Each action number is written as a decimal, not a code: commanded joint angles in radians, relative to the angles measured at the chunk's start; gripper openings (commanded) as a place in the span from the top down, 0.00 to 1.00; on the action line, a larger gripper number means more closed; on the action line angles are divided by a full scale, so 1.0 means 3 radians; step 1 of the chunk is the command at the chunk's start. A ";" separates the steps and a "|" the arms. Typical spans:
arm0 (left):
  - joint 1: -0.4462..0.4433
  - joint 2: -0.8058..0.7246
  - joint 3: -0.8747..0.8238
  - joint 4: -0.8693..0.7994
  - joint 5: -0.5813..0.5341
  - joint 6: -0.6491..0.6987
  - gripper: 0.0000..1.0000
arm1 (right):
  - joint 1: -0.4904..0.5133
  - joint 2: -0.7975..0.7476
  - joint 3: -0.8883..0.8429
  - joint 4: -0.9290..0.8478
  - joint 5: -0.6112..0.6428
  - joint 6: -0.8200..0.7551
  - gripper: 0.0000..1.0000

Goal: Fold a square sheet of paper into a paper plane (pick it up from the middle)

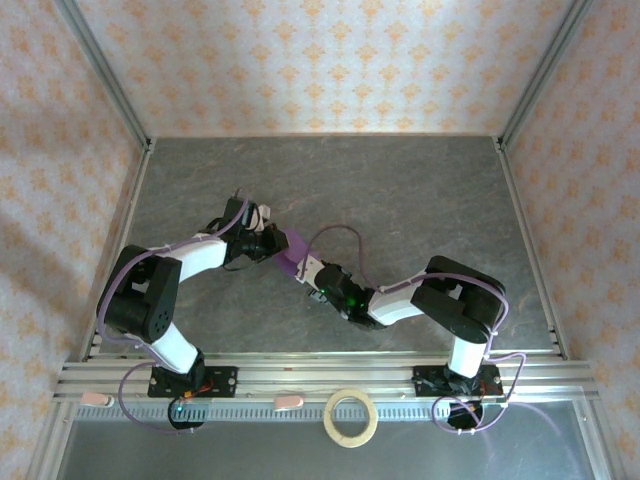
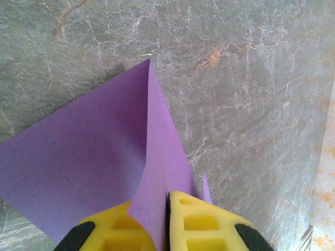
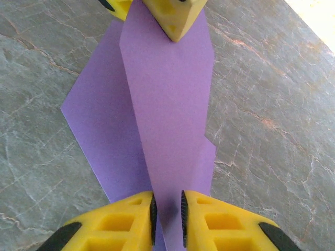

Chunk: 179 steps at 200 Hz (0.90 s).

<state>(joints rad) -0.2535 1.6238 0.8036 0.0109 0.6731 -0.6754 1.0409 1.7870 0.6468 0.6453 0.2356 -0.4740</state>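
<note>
A tape ring (image 1: 351, 417) lies on the near rail between the arm bases, well apart from the work. Past it, at mid-table, the two grippers meet nose to nose over the paper (image 1: 292, 252). The right gripper (image 3: 167, 212) has its jaws narrow, one pad on each side of a raised ridge of the purple paper; whether they already pinch it I cannot tell. Opposite it, the left gripper (image 2: 166, 209) is still part open around the other end of that ridge. The paper runs up between its pads, while the rest fans out low over the table (image 2: 251, 104). I judge this to be the centre fold, early in the task, with no dart shape yet. To do it well, the right jaws should bite only once the two halves lie edge on edge, so the crease runs straight from one gripper to the other. Both should keep the ridge level and lightly taut without pulling apart, because thin paper skews or tears easily. Pressing the fold down should come only after the far corners line up.
</note>
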 commanded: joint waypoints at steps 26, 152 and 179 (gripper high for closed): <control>0.0027 0.0048 0.0067 -0.0064 -0.0024 0.0072 0.87 | -0.0004 -0.0036 -0.0024 0.0051 -0.0075 0.0095 0.89; 0.0152 -0.0696 -0.0032 -0.0476 -0.0872 0.0216 0.14 | -0.0041 -0.0184 0.0076 -0.0383 -0.0831 0.1641 1.00; 0.0164 -0.0837 -0.0084 -0.0500 -0.0866 0.0180 0.14 | -0.0065 -0.0194 0.0017 -0.0346 -0.1027 0.2025 1.00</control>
<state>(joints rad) -0.2111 1.4036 0.8082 -0.0914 0.4553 -0.6277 1.0328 1.7580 0.6567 0.5507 -0.0025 -0.0330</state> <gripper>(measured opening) 0.860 0.043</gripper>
